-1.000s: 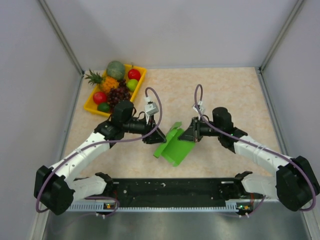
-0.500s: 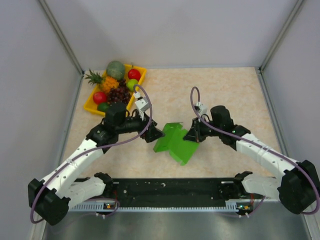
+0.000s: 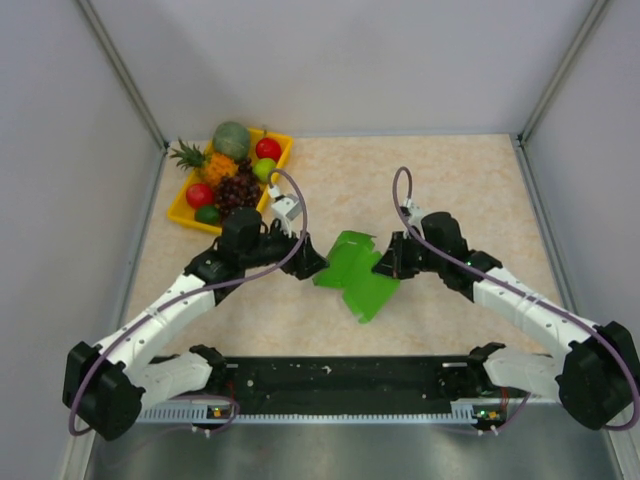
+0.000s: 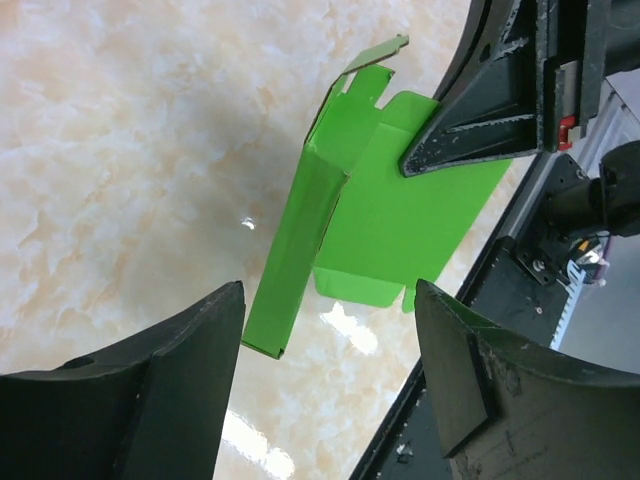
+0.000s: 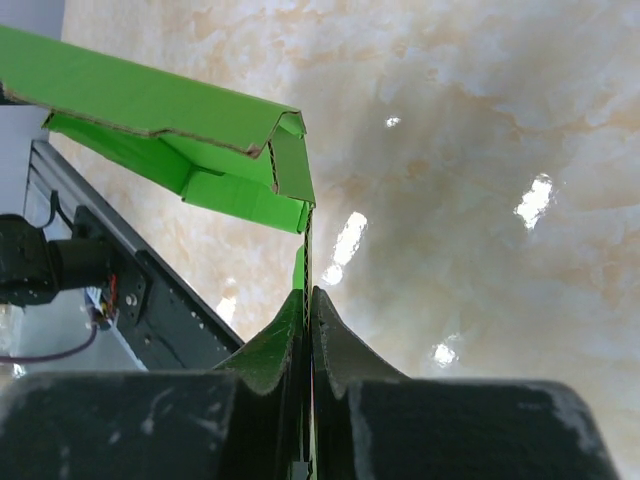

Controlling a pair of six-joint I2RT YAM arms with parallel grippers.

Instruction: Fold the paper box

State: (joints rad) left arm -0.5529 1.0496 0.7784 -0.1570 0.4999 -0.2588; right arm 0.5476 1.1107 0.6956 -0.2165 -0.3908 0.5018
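Observation:
The paper box [image 3: 356, 273] is a bright green notched card cut-out, partly folded, held above the table's middle. My right gripper [image 3: 388, 262] is shut on its right edge; in the right wrist view the card edge [image 5: 308, 258] runs between the closed jaws of the right gripper [image 5: 310, 298]. My left gripper [image 3: 312, 266] is open, just left of the box and apart from it. In the left wrist view the green box [image 4: 372, 200] hangs beyond the open left gripper [image 4: 328, 300], with the right gripper's fingers [image 4: 470, 125] pinching its far side.
A yellow fruit tray [image 3: 184, 210] with pineapple, grapes, apples and a melon stands at the back left. The black rail [image 3: 340, 385] with the arm bases runs along the near edge. Grey walls enclose the beige table [image 3: 450, 190].
My left gripper has let go of the box and drawn slightly back to the left. The right gripper has lowered and turned the box, which now sits farther back and flatter.

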